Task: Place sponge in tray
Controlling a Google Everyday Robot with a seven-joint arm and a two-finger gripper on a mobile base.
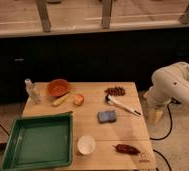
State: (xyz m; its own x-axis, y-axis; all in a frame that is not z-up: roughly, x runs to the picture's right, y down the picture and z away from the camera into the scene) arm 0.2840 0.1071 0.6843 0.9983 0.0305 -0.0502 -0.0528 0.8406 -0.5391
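Note:
The blue-grey sponge [107, 116] lies flat on the wooden table, right of centre. The green tray [47, 118] sits on the table's front left and holds nothing. The sponge is apart from the tray, a short way beyond its right rim. My white arm stands off the table's right side. My gripper [155, 117] hangs pointing down beside the table's right edge, well to the right of the sponge and touching nothing.
A white cup [86, 144] stands just right of the tray. An orange bowl [58, 87], a small bottle [32, 91], a yellow piece [61, 100] and an orange chunk [78, 99] sit at the back left. A white-handled utensil [123, 105], a brown cluster [115, 91] and a reddish-brown item [126, 148] lie on the right.

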